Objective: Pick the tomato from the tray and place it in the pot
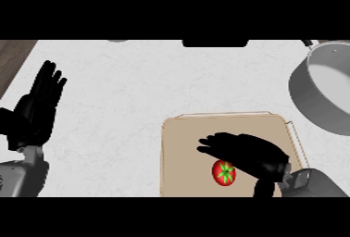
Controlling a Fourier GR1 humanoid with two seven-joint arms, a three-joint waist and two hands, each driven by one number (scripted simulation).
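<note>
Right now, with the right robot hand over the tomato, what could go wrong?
1. The right robot hand hides part of the round red tomato; closing off-centre might roll it across the flat tan tray.
2. The grey metal pot stands up and to the right, partly cut off by the view's edge; the carry could clip its wall.

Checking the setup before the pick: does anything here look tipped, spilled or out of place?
Nothing stands out. The tomato lies whole on the tray, partly under the right hand. The pot stands upright at the view's upper right, partly cut off by the edge. The left hand rests open at the left.
</note>
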